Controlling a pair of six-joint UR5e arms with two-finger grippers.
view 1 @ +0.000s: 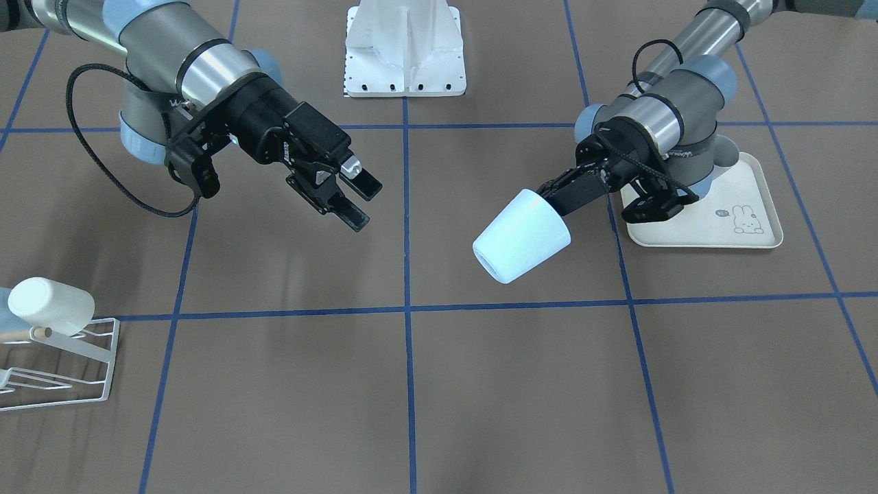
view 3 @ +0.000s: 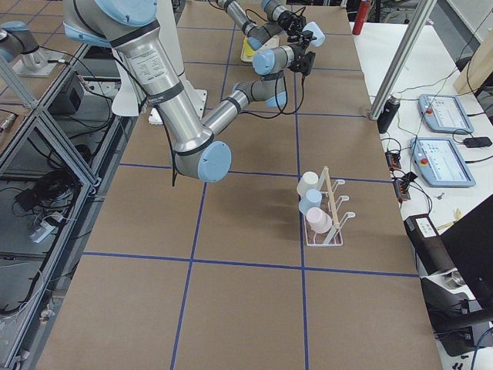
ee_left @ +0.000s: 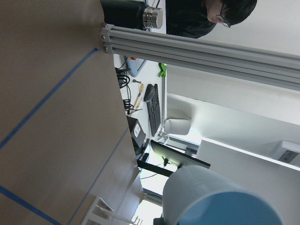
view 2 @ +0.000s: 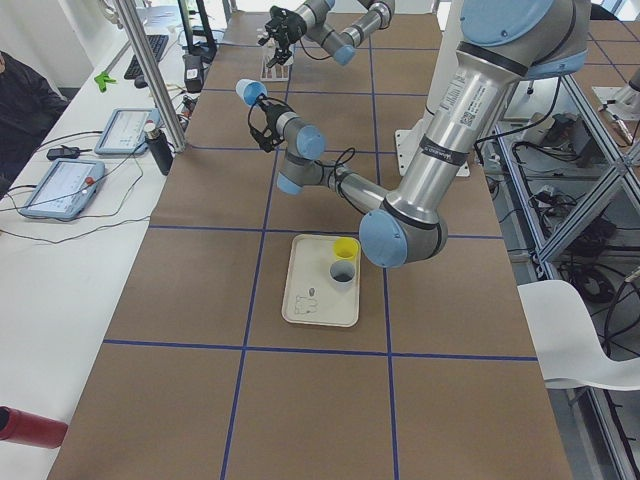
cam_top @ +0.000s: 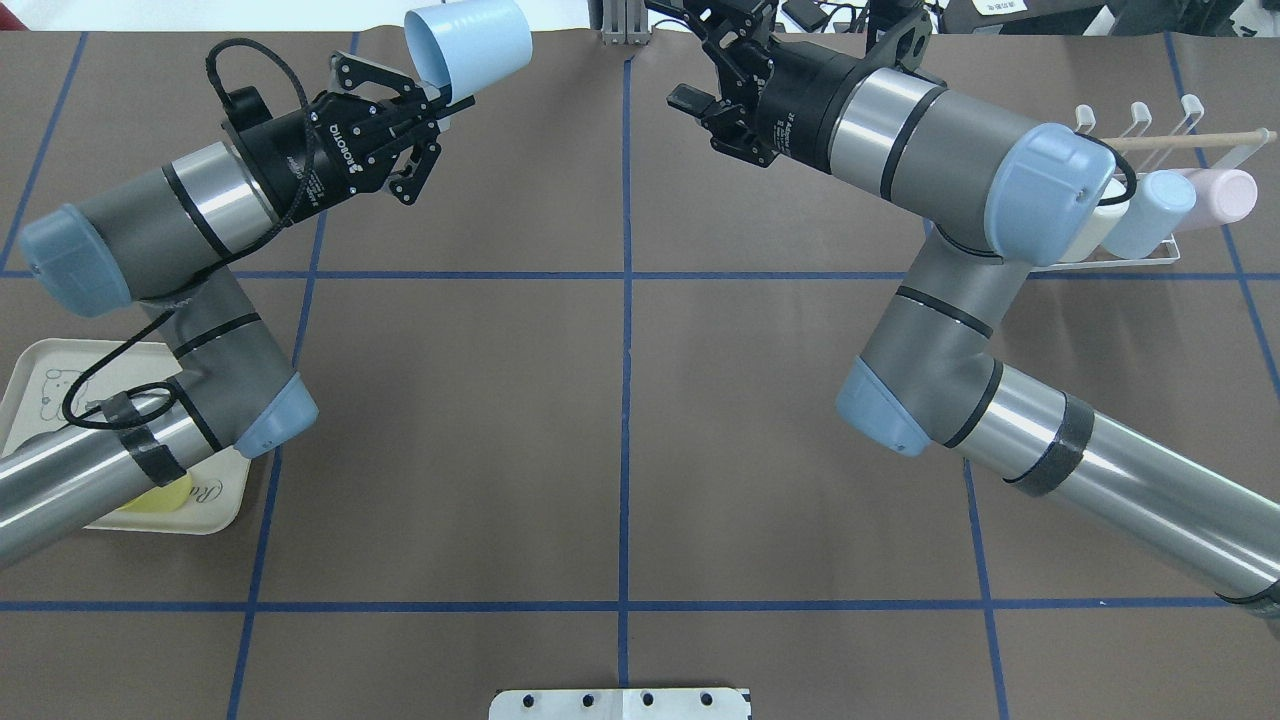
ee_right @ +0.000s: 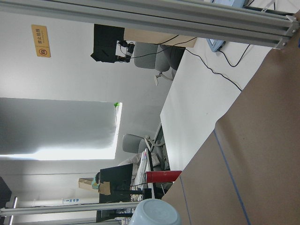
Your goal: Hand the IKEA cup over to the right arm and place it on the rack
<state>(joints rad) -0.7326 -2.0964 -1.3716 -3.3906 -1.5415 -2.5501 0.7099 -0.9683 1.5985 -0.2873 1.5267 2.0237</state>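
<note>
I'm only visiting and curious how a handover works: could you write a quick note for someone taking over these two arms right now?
Left gripper: shut on the pale blue cup, holding it in the air by its rim.
Right gripper: open and empty, pointed toward the cup, with a clear gap between them.
Rack: on the robot's right side, already carrying three cups.
Done: cup lifted and offered.
Left: pass it to the right gripper, then set it on the rack.

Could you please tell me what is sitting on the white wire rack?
Three cups sit in a row on the rack: a white cup, a pale blue cup and a pink cup. In the overhead view, the right arm covers most of the white one.
</note>
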